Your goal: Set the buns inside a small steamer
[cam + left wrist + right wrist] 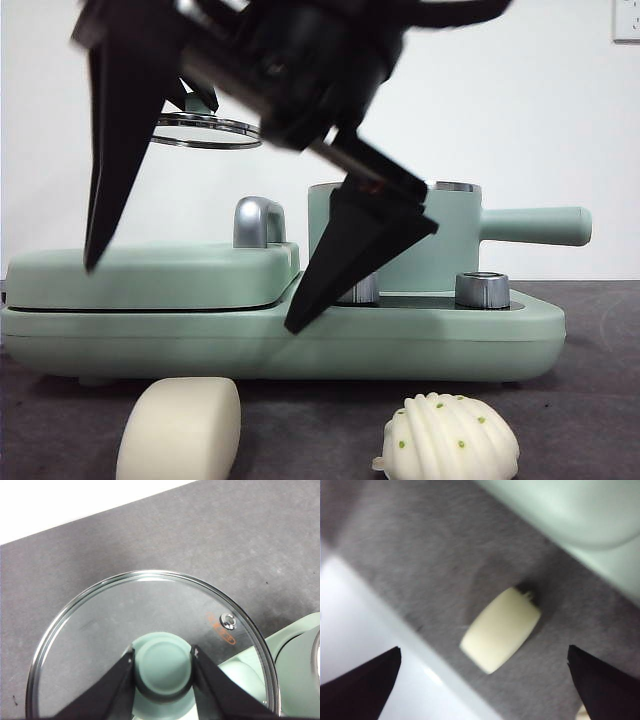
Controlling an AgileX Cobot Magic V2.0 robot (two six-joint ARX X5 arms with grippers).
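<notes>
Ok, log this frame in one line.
left pincer: shut on glass lid knob, lifted | right pincer: open above smooth bun | ridged bun: on table | steamer: uncovered

smooth bun [180, 428]: cream loaf, flat on worktop | ridged bun [450, 438]: green-dotted dome, near it | steamer [420, 240]: mint pot, uncovered, on base | glass lid [150, 645]: aloft in my left claw [163, 666]

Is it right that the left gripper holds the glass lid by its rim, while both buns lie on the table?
Not quite. In the left wrist view the left gripper holds the glass lid by its green knob, not the rim. Both buns lie on the table.
</notes>
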